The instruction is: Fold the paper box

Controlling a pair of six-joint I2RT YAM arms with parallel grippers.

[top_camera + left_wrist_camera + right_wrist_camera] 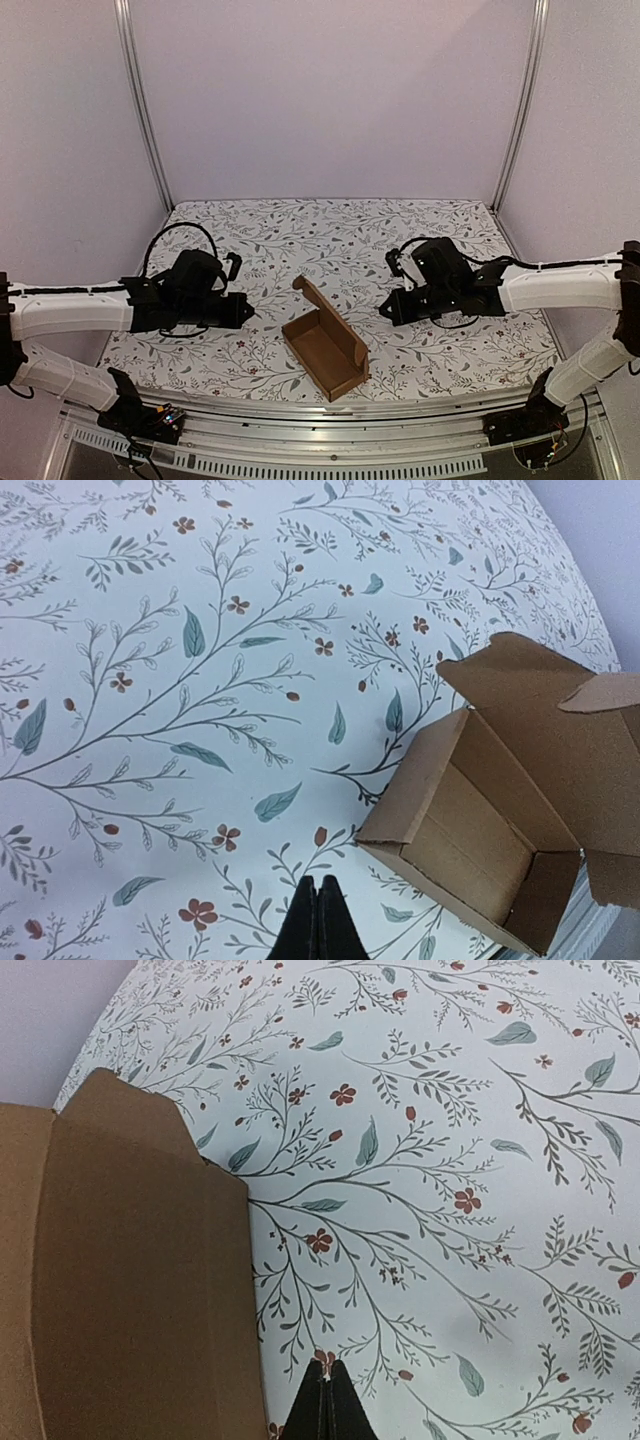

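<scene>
The paper box (325, 345) is a plain brown cardboard tray with its walls standing and its lid flap raised at the far side, lying near the table's front middle. In the left wrist view the paper box (500, 820) shows its open inside at the right. From the right wrist the paper box (120, 1290) fills the left side as a flat brown panel. My left gripper (247, 310) hovers left of the box, shut and empty; its fingertips (318, 885) press together over the cloth. To the box's right hangs my right gripper (383, 311), shut with nothing in it, fingertips (325, 1372) closed.
A floral-patterned cloth (250, 240) covers the table. Pale walls and two aluminium posts (145, 110) bound the back and sides. A metal rail (330, 440) runs along the near edge, close to the box's front corner.
</scene>
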